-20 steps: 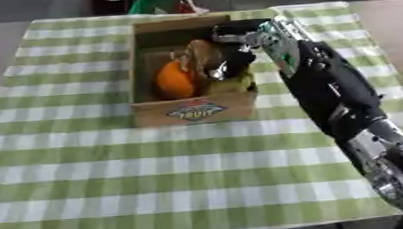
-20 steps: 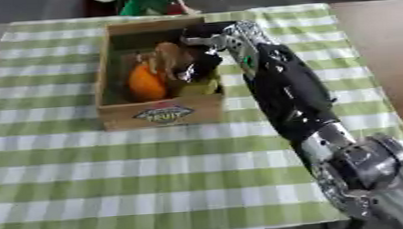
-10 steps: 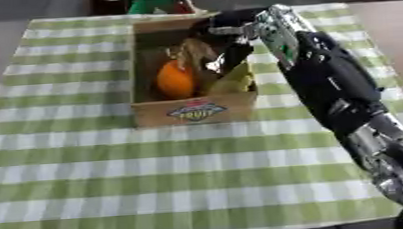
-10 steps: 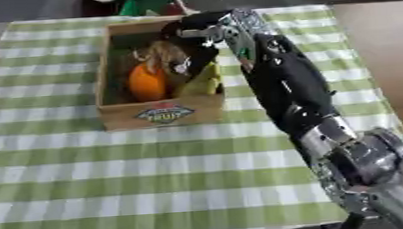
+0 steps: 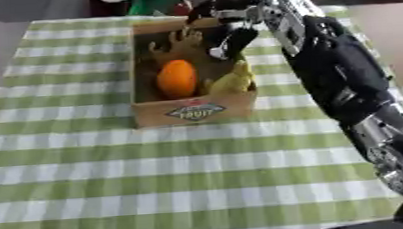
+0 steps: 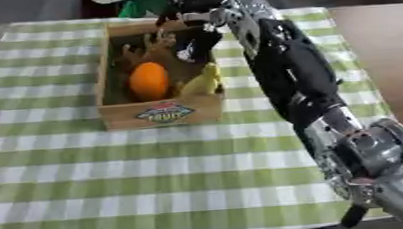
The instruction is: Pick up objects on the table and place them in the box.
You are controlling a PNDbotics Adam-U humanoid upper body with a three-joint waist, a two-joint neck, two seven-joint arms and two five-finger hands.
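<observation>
A green-and-white checked cloth (image 5: 156, 179) covers the worktop (image 5: 384, 30), which shows bare brown at the right edge. The robot's right arm (image 5: 343, 78) reaches in from the lower right across the cloth to the cardboard box (image 5: 192, 112) (a fruit label on its front wall), which stands toward the far side. The right hand (image 5: 230, 22) hangs over the box's far right corner, fingers curled downward with nothing clearly between them. Inside the box lie an orange (image 5: 178, 79), a small bunch of bananas (image 5: 234, 80) against the right wall, and a brown branching thing (image 5: 176, 42) at the back.
</observation>
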